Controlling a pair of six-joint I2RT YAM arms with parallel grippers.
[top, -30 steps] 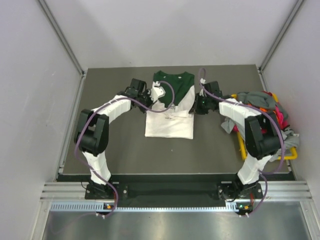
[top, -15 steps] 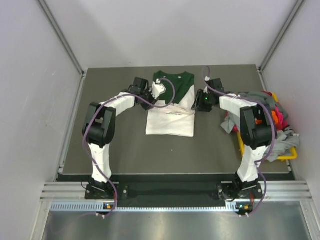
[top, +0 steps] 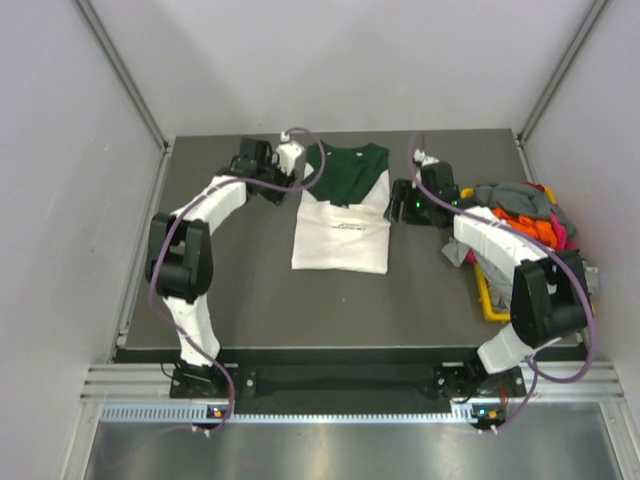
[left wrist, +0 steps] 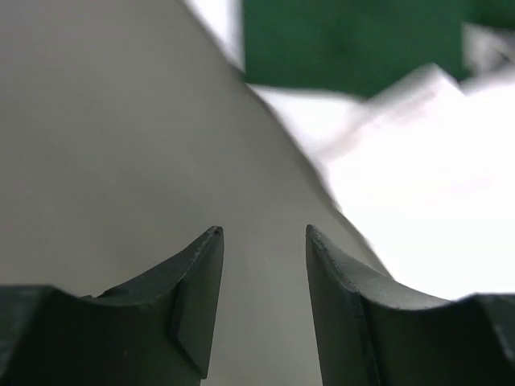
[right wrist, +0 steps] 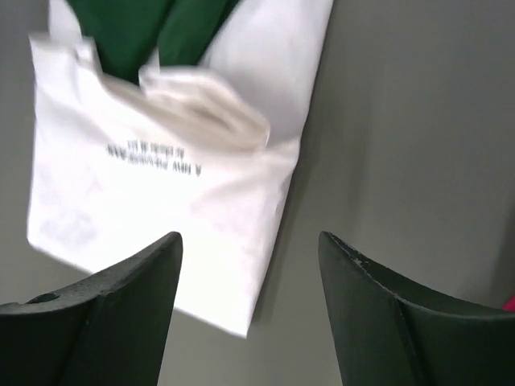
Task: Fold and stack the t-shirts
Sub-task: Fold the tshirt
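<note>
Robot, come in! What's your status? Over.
Left hand open, empty. Right hand open, empty. White-and-green t-shirt lies folded mid-table. Nothing blocking it; other tees heaped at right. Over.

Bare table point(top: 250, 300) left, front of folded t-shirt point(top: 340, 245); clothes heap point(top: 515, 200) (right edge) blocks

The left arm point(top: 215, 205) rises from its base at the near left, elbow bent out to the left and forearm reaching far and rightward. The left gripper point(left wrist: 261, 233) has its jaws parted a little. The right arm point(top: 490, 235) mirrors it, with its elbow out at the near right and its forearm running far and leftward. The right gripper point(right wrist: 249, 237) has its jaws wide apart.
</note>
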